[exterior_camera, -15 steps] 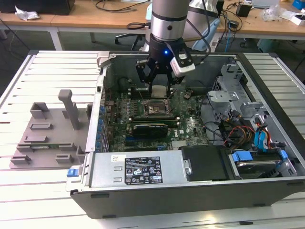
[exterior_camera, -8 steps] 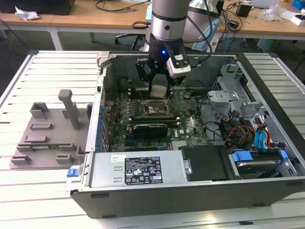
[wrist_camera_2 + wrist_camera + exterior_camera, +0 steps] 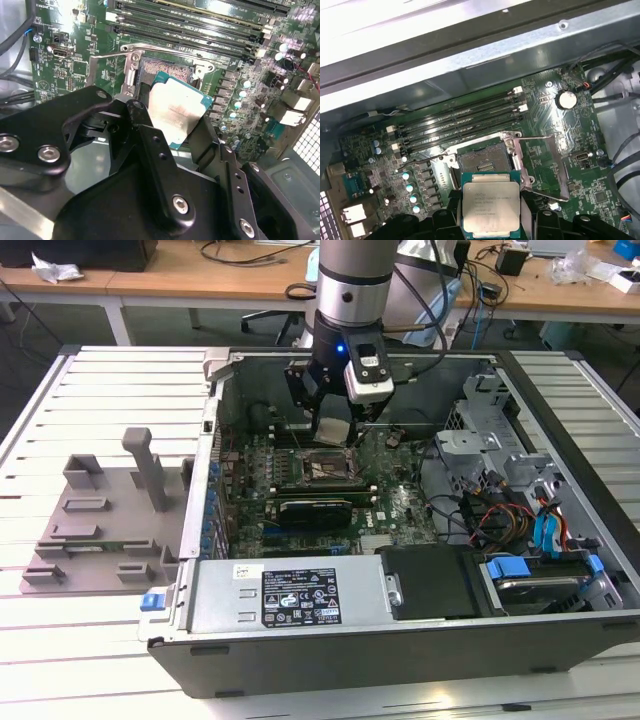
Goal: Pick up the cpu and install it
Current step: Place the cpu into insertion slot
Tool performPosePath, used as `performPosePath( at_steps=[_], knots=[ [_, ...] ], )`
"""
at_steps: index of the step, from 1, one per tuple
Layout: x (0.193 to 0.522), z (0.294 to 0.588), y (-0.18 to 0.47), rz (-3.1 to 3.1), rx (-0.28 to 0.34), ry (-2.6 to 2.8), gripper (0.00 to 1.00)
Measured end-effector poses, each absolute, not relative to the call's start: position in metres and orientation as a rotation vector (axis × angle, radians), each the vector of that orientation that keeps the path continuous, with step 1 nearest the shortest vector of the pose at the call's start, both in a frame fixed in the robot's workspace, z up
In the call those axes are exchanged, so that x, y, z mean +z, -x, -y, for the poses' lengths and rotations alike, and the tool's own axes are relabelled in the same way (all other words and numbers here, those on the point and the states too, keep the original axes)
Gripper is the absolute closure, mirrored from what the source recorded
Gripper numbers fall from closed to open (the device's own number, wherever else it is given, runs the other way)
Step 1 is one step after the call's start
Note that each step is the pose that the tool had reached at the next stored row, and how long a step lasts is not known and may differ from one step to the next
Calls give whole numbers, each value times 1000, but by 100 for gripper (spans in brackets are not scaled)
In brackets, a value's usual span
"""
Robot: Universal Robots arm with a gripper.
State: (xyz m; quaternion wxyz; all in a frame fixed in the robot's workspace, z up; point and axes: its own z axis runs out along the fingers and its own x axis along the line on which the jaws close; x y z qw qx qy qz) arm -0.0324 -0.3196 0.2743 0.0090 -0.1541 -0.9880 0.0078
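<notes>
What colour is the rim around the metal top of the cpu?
Teal green; the cpu shows it best in the second wrist view.

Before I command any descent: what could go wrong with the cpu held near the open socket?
1. The pincer grips the cpu by two opposite edges. A slip could drop it onto the socket contacts.
2. The opened load plate stands right beside the socket, so a finger might catch on it during a descent.
</notes>
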Motion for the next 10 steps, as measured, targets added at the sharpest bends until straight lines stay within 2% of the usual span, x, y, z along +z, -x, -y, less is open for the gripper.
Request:
performPosePath(
  at_steps=[10],
  knots=[
    [274, 320, 32, 3070, 24, 574, 45]
  ],
)
